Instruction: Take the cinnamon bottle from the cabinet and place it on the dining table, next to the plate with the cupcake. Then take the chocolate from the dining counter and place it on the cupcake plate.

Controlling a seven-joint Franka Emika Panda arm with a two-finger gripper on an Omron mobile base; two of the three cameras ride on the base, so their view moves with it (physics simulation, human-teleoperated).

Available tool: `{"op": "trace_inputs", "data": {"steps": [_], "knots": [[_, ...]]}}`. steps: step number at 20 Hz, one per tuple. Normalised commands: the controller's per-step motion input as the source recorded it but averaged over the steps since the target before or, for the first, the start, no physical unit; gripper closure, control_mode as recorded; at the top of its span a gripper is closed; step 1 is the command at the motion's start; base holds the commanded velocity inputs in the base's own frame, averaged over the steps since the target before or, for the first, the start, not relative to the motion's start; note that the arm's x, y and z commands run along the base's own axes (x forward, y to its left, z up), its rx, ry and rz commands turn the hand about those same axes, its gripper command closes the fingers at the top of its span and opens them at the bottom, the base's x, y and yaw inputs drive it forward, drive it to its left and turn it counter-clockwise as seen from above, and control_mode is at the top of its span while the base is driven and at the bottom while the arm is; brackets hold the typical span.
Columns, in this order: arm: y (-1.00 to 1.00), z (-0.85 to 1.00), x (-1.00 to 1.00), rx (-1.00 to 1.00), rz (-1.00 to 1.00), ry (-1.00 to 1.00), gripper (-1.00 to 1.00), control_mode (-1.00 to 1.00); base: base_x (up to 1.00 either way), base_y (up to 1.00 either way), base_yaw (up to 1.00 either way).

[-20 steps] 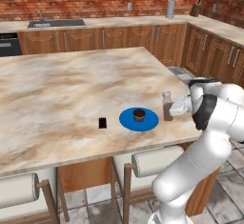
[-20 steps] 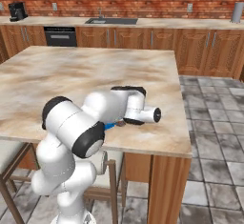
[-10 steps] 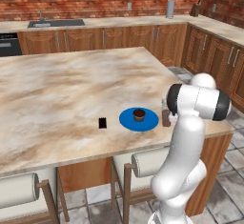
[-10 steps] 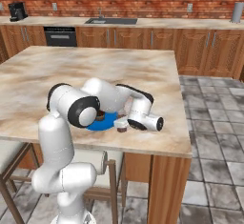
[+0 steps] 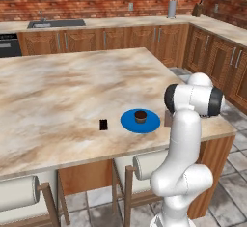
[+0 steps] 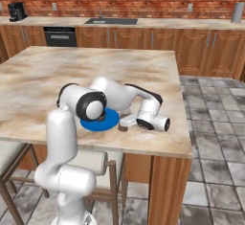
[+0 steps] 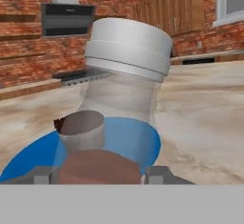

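The cinnamon bottle (image 7: 125,89) leans to one side on the marble dining table (image 5: 62,91), just to the right of the blue plate (image 5: 129,121), near the table's right front corner. In the right base view the bottle (image 6: 124,125) shows as a small brown and pale thing between the plate (image 6: 107,122) and the hand of the arm. The cupcake (image 5: 140,116) sits in the middle of the plate. The chocolate (image 5: 103,124), a small dark block, lies on the table to the left of the plate, apart from it. The gripper (image 7: 100,174) is low over the table, directly at the bottle; in the hand view the bottle's clear body and white cap stand very close to the camera, with one dark finger tip on each side of its base. Whether the finger tips touch the bottle or stand a little off it (the base covers the inner sides of both) I cannot tell. On the far counter there are a sink (image 6: 111,21) and a grey canister (image 5: 171,9).
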Motion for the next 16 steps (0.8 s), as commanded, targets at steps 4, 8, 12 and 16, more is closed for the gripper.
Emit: {"op": "trace_inputs", "data": {"steps": [4, 8, 12, 16], "knots": [[0.48, -0.31, 0.04, 0.00, 0.02, -0.17, 1.00, -1.00, 0.00, 0.00, 0.00], [0.50, -0.27, 0.00, -0.02, 0.03, -0.27, 1.00, -1.00, 0.00, 0.00, 0.00], [0.36, -0.39, 0.00, -0.07, 0.00, -0.21, 1.00, -1.00, 0.00, 0.00, 0.00], [0.02, -0.26, 0.00, -0.06, 0.00, -0.03, 1.00, -1.00, 0.00, 0.00, 0.00]]}}
